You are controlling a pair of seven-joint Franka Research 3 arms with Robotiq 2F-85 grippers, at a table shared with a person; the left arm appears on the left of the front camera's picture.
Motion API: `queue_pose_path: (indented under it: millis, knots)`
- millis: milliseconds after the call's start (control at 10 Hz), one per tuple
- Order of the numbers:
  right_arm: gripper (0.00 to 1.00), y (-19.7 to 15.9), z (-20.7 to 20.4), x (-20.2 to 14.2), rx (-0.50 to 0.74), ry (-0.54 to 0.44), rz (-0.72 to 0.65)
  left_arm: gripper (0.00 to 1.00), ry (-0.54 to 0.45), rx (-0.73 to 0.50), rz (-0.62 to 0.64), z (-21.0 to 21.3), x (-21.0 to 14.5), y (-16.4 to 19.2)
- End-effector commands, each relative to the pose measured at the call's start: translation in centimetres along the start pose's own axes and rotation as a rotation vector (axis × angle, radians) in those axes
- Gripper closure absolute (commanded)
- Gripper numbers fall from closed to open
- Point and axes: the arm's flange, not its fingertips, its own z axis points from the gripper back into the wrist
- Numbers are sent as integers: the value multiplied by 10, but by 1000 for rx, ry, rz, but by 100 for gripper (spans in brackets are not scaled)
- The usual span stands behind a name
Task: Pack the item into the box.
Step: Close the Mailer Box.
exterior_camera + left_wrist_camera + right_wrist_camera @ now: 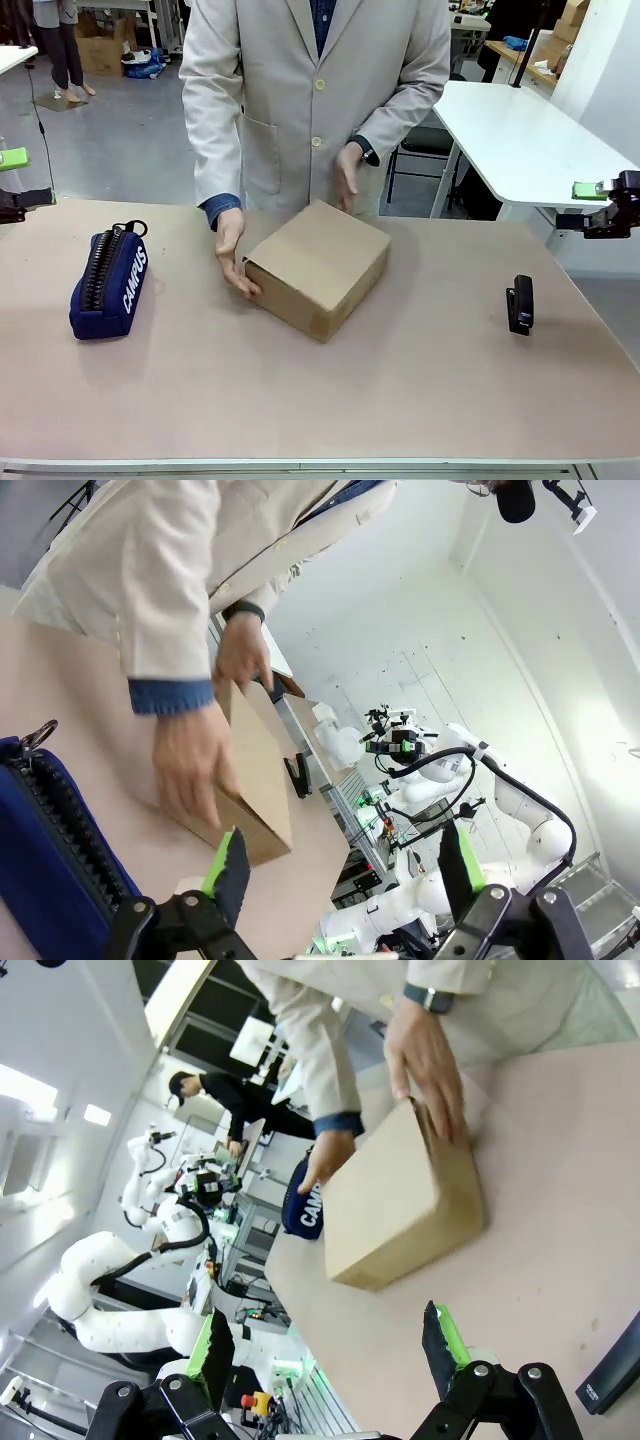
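Box (318, 268) sits mid-table, lid flap down, turned so 1 corner points toward the robot's side. Person's 2 hands are on it: 1 hand (233, 252) at the box's left edge by the flap seam, other hand (347, 176) on its far edge. Can't spot the yellow knife on the tabletop; my guess is it's inside the box already or hidden behind the hands, can't tell which.

Left gripper (14, 180) hangs well left of the box, past the pencil case (110, 284); right gripper (603, 205) hangs well right of it, beyond the stapler (520, 303). Both sets of jaws spread wide w/ nothing between them, clear in each wrist view. From either wrist cam the box lies ahead & lower, hands much closer to it than any gripper, so the next move looks like the person's.

Box: plain brown corrugated card, matte, sharp edges, shallow slab. Case: navy fabric, soft, chunky black zip, white lettering. Stapler: small, black, hard plastic. Table (420, 400): dull beige, smooth
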Motion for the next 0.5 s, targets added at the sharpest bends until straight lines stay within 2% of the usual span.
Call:
queue_pose_path:
  millis: [0,400]
  knots:
    - [0,3,1,2,15,-15,3,0,-12,-2,3,1,2,-3]
    - [0,3,1,2,15,-15,3,0,-12,-2,3,1,2,-3]
